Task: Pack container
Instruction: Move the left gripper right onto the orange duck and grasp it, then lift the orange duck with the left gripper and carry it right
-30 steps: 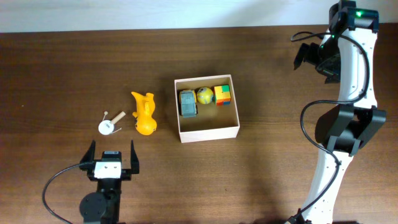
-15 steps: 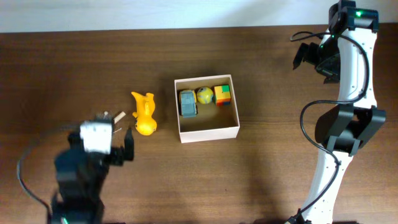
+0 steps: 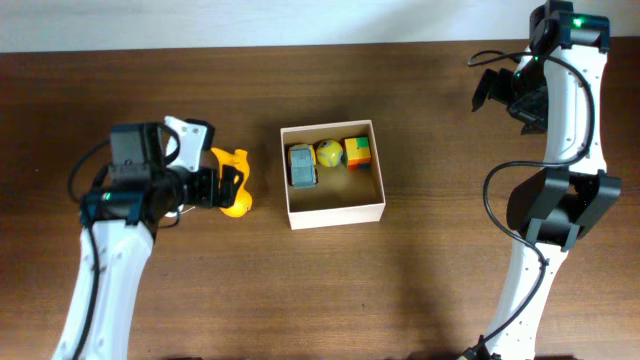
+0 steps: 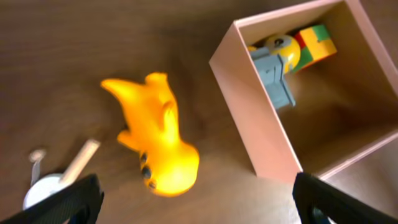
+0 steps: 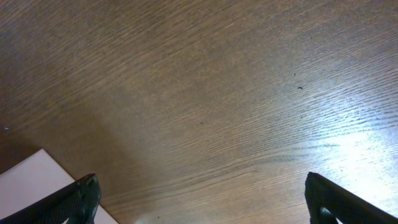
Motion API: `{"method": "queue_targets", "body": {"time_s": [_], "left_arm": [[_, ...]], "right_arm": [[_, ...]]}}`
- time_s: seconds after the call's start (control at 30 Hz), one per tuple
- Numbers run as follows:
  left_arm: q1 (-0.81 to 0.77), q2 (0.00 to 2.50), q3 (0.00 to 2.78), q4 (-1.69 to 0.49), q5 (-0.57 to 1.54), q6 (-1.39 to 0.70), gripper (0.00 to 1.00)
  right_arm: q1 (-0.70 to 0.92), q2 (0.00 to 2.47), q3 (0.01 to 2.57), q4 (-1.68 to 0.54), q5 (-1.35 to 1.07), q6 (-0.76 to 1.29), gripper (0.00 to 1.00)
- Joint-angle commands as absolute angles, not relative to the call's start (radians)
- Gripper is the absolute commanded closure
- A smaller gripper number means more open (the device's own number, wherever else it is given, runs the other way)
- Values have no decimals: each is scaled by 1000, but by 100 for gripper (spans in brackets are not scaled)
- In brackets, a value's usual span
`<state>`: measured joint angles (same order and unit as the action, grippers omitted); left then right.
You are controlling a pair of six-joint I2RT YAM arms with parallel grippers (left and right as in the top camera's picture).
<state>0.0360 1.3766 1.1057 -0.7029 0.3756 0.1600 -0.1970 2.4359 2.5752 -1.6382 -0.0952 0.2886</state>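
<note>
Yellow toy [image 4: 158, 146] lies just beside the container [image 3: 335, 214] at mid-table (three toys [image 3: 329, 157] already inside). The left gripper [image 4: 199, 208] hovers over it, wide open and empty. The pickup is in hand, and next calls for lowering and closing. The right gripper [image 5: 202, 202] is spread too, holding nothing.

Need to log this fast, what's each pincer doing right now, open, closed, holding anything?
Left pincer: open, holding nothing, above the yellow toy.
Right pincer: open, holding nothing.

The dark wooden table [image 3: 400, 300] carries the container [image 3: 335, 213], 1 yellow toy [image 4: 161, 143] beside it, 1 small white piece [image 4: 40, 190].
</note>
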Motion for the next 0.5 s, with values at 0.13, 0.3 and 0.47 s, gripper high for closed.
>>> {"method": "queue_targets", "body": {"time_s": [0.13,0.3,0.47], "left_arm": [[39,1588,1122,-635,344,151,1],[29,1694,1122,-532,324,147,0],[-15,1740,1122,-456,233,111,9]], "right_arm": [[-202,2435,2591,-1642,-101,297,1],[-203,2435,2591,-1642,-101,297,1],[-203,2435,2591,-1642,-101,297,1]]}}
